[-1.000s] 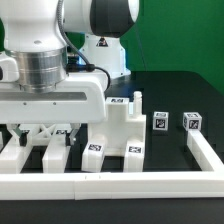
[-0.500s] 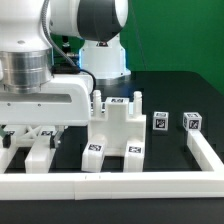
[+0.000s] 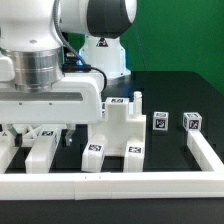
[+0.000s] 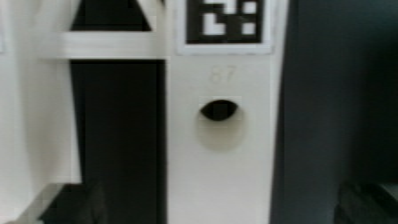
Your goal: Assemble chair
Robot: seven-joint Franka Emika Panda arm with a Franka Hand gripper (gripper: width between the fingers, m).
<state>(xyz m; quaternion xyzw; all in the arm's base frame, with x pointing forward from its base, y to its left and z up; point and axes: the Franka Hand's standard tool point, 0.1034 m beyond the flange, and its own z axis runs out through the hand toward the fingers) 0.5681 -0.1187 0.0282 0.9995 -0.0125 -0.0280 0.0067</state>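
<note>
The chair lies in separate white pieces. A blocky tagged piece (image 3: 116, 135) with two short pegs on top stands mid-table. Two small tagged blocks (image 3: 160, 122) (image 3: 191, 122) sit toward the exterior view's right. My gripper (image 3: 45, 133) hangs open, low over a long white piece (image 3: 42, 156) at the exterior view's left. In the wrist view that long piece (image 4: 217, 150) shows a square tag (image 4: 228, 22) and a round hole (image 4: 217, 110). It runs between my dark fingertips (image 4: 63, 207), and the gripper (image 4: 217, 208) straddles it with a gap on each side.
The low white L-shaped border rail (image 3: 120, 182) runs along the front and up the exterior view's right side (image 3: 207, 150). Other white pieces (image 3: 10, 155) lie beside the long one under my hand. The robot's base (image 3: 105, 50) stands behind on the black table.
The hand swung toward the exterior view's left half a second ago and is back near where it was a second ago. The jaws stayed open; the long piece under the hand has shifted to the exterior view's left.
</note>
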